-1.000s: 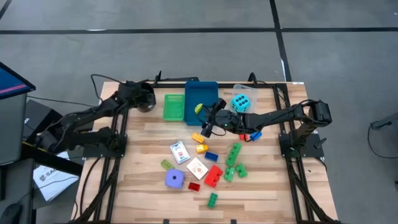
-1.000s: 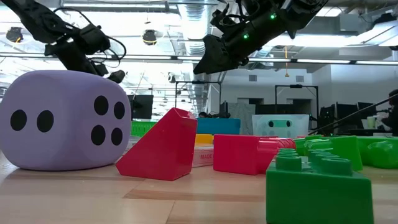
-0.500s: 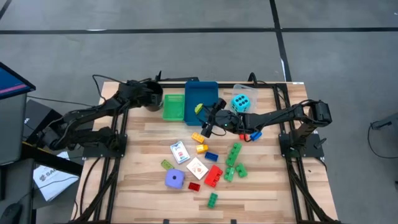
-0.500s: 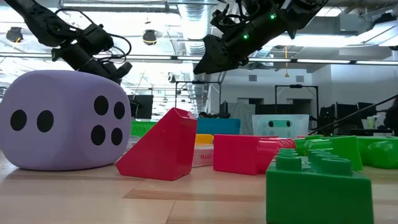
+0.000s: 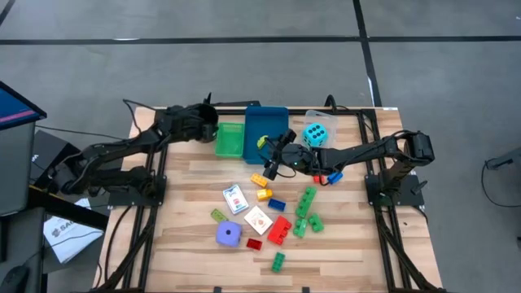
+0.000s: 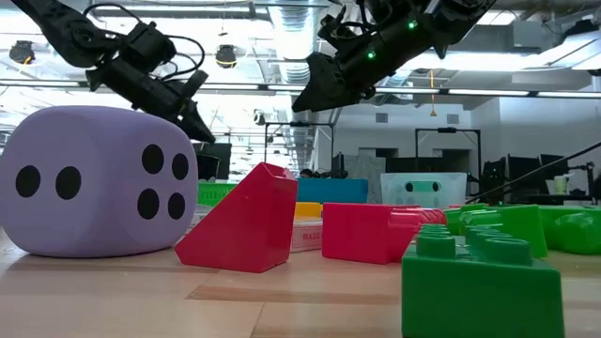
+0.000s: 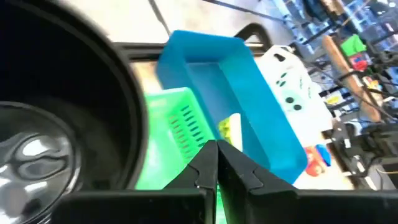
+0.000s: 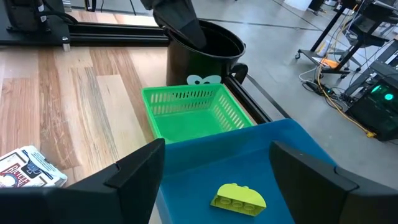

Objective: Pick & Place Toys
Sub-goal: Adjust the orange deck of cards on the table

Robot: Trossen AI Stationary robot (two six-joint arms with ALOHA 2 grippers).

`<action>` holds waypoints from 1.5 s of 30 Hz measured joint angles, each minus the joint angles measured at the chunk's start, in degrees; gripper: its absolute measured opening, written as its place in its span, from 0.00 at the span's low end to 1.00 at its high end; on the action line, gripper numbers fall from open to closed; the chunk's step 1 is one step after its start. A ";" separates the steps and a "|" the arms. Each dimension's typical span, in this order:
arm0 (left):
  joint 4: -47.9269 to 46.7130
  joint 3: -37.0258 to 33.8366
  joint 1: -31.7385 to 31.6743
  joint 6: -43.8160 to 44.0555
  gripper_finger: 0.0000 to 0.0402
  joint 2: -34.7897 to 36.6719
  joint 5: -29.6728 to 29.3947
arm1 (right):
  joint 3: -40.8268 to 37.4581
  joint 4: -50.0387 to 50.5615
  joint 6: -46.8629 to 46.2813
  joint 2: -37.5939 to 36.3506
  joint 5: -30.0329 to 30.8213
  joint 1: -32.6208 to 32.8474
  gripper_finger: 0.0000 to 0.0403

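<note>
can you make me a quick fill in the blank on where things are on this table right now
1. The yellow brick lies inside the ____ tray.
2. The foam die nearest the table's front edge, the purple die, shows ____ pips on its top face in the high view.
3. The open right end effector hangs above the blue tray's ____ edge.
4. The left end effector is over the ____ cup, beside the green tray.

Missing words: blue; one; front; black
</note>
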State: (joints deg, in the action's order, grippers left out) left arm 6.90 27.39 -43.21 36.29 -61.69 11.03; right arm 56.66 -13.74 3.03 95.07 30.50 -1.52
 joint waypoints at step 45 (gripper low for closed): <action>-11.08 9.89 0.38 -5.79 0.00 -13.91 -2.90 | -0.02 4.33 -2.62 0.00 -0.02 0.00 0.70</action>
State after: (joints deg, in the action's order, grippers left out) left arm -4.18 37.28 -42.83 30.51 -75.60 8.13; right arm 56.64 -9.41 0.40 95.07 30.48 -1.52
